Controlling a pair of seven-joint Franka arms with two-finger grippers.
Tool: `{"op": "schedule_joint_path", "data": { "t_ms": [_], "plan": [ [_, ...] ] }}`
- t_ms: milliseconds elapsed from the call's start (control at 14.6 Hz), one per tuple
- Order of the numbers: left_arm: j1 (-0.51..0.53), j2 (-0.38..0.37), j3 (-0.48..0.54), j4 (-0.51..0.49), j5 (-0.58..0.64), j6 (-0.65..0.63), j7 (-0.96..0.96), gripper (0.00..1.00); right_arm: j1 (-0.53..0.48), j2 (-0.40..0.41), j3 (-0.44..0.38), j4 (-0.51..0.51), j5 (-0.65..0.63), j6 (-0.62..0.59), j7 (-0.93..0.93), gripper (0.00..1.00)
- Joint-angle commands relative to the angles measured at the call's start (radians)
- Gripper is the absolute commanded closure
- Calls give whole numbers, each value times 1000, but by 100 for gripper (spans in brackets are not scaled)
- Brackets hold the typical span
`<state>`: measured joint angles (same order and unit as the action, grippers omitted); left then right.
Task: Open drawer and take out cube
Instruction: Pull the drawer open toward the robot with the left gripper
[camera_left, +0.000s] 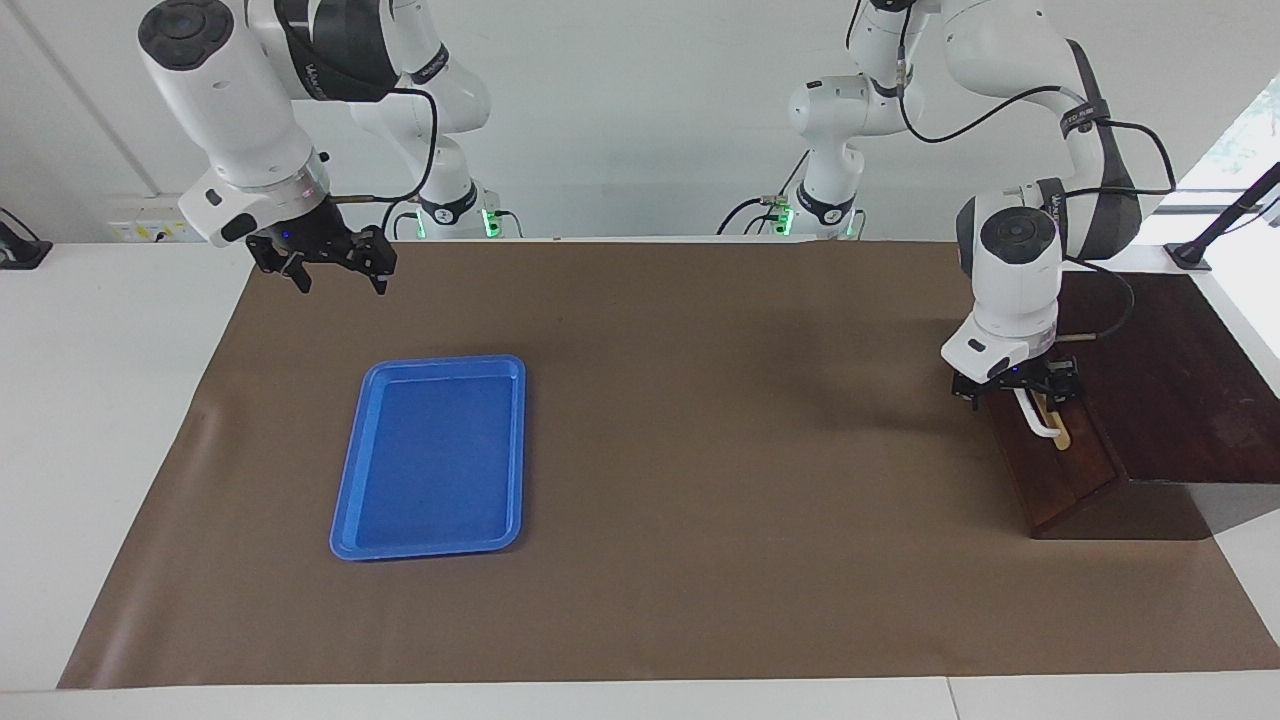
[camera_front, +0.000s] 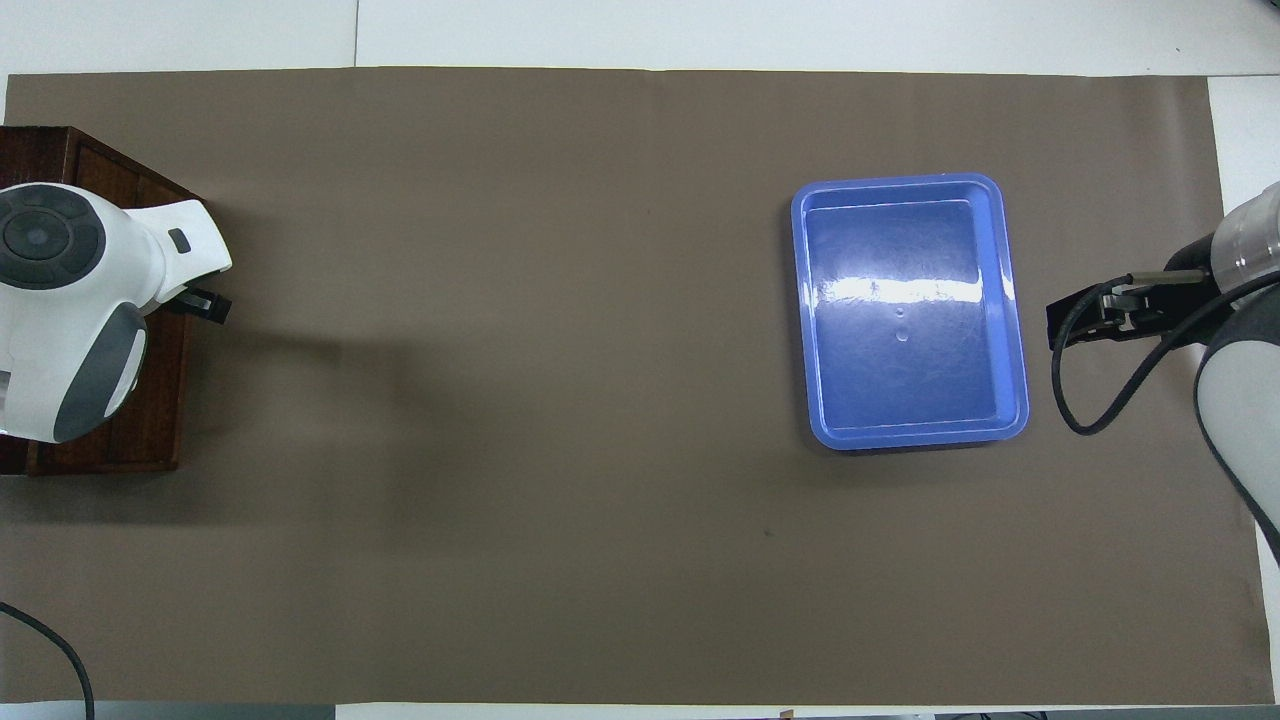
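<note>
The dark brown drawer (camera_left: 1062, 482) sits shut at the left arm's end of the table, its sloped front carrying a white bar handle (camera_left: 1038, 418). My left gripper (camera_left: 1016, 388) is down at that handle, open, with a finger on either side of the bar's upper part. In the overhead view the left wrist covers most of the drawer (camera_front: 150, 420), and only one black fingertip (camera_front: 207, 304) shows. My right gripper (camera_left: 340, 283) hangs open and holds nothing, over the mat beside the tray at the right arm's end. The cube is hidden.
A flat blue tray (camera_left: 440, 362) lies on the brown mat toward the right arm's end, with nothing in it; its rim (camera_front: 905, 180) also shows from above. The wooden box's flat top (camera_left: 1180, 370) lies beside the left gripper.
</note>
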<state>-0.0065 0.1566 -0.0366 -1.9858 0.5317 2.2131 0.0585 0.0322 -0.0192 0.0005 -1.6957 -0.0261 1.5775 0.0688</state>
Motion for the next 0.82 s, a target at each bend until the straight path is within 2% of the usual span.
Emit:
{"op": "schedule_joint_path", "data": {
  "t_ms": [0, 274, 412, 549, 755],
  "plan": [
    [-4, -5, -3, -36, 21, 36, -34, 0, -17, -25, 3, -32, 2, 12, -12, 0],
    [-84, 33, -6, -22, 19, 36, -239, 0, -15, -31, 3, -44, 2, 19, -6, 0],
    [-130, 41, -6, 4, -5, 23, -270, 0, -14, -31, 3, -44, 2, 19, -3, 0],
    [-154, 46, -5, 25, -85, 17, -316, 0, -15, -31, 3, -44, 2, 18, -3, 0],
    [-184, 46, -6, 30, -102, 3, -370, 0, -15, -31, 3, -44, 2, 18, -3, 0]
  ]
}}
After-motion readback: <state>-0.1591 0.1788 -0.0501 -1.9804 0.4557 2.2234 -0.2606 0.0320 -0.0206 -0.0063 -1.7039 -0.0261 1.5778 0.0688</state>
